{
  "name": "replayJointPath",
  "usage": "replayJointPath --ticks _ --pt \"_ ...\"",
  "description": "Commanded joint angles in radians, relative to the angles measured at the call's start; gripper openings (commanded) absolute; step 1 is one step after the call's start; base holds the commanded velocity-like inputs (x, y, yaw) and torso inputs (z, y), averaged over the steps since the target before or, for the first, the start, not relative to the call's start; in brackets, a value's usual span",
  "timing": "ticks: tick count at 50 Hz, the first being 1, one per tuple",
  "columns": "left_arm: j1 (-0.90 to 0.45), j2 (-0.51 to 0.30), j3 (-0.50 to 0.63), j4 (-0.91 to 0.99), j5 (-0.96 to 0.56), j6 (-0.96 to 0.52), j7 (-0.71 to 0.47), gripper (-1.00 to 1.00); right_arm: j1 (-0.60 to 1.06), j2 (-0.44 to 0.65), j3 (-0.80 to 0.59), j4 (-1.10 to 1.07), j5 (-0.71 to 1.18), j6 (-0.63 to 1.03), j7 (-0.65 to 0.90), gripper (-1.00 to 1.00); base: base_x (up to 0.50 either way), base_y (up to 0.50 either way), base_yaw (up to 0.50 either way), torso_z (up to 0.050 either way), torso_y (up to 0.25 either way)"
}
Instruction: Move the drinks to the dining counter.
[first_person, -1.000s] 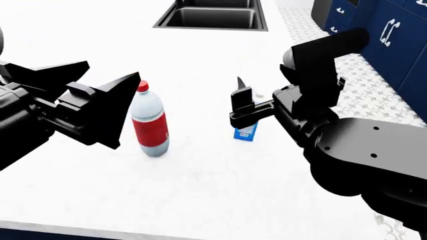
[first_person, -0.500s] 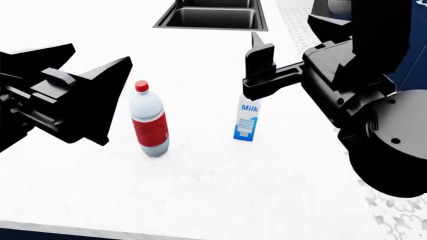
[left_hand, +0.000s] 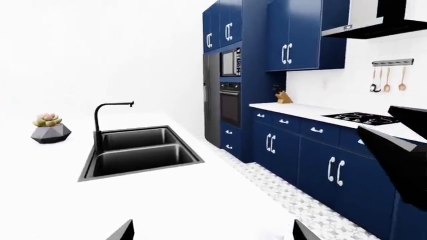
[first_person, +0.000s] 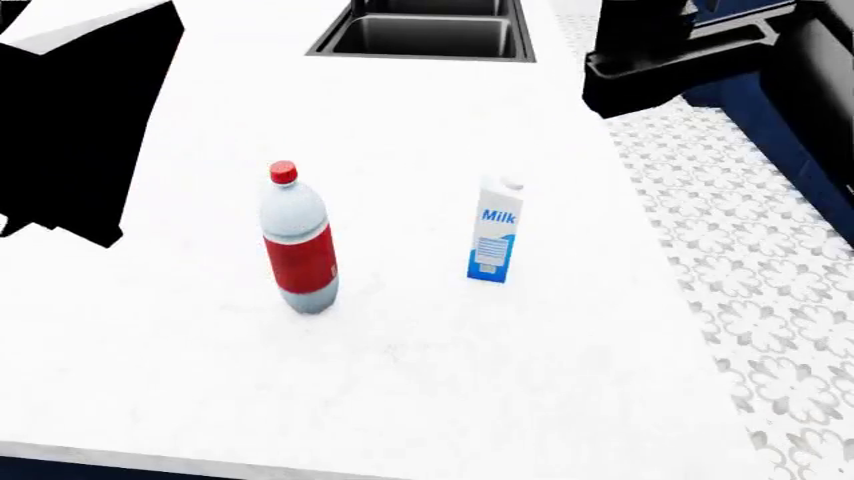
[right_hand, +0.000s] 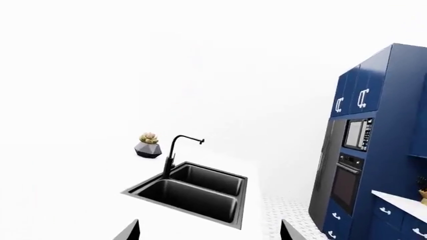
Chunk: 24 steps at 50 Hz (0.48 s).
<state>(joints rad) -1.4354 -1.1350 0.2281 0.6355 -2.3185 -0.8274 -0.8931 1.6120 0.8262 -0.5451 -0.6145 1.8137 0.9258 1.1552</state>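
The clear bottle (first_person: 299, 240) with red cap and red label stands upright on the white dining counter (first_person: 441, 370). The white-and-blue Milk carton (first_person: 495, 231) stands upright to its right, apart from it. Both arms are raised: the left one shows as a black mass at the upper left of the head view, the right one at the upper right. My left gripper (left_hand: 210, 232) is open and empty, its fingertips (left_hand: 123, 231) spread wide above the counter. My right gripper (right_hand: 208, 231) is open and empty too, facing the sink (right_hand: 190, 192).
The dark steel sink (first_person: 427, 30) with a black faucet (left_hand: 107, 120) is inset at the counter's far end. A potted succulent (left_hand: 50, 127) sits beyond it. Navy cabinets (left_hand: 307, 150), an oven and a stovetop line the far wall across a patterned floor (first_person: 761, 300).
Both arms have lifted up and away from the drinks, leaving the bottle and carton standing free. The drinks have not moved.
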Motion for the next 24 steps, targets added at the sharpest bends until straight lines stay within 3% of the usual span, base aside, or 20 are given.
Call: replayJointPath --ticks 1,24 --pt "-0.143 -0.029 0.027 -0.03 -0.076 -0.029 -0.058 1.0 0.095 0.037 0.011 -0.011 0.093 0.022 0.066 1.0 0.0 0.0 0.0 0.0 0.0" --pt "-0.48 -0.145 0.069 -0.173 -0.258 -0.151 -0.201 1.0 0.375 0.081 -0.009 0.043 0.308 0.082 0.179 1.0 0.0 0.0 0.0 0.0 0.0"
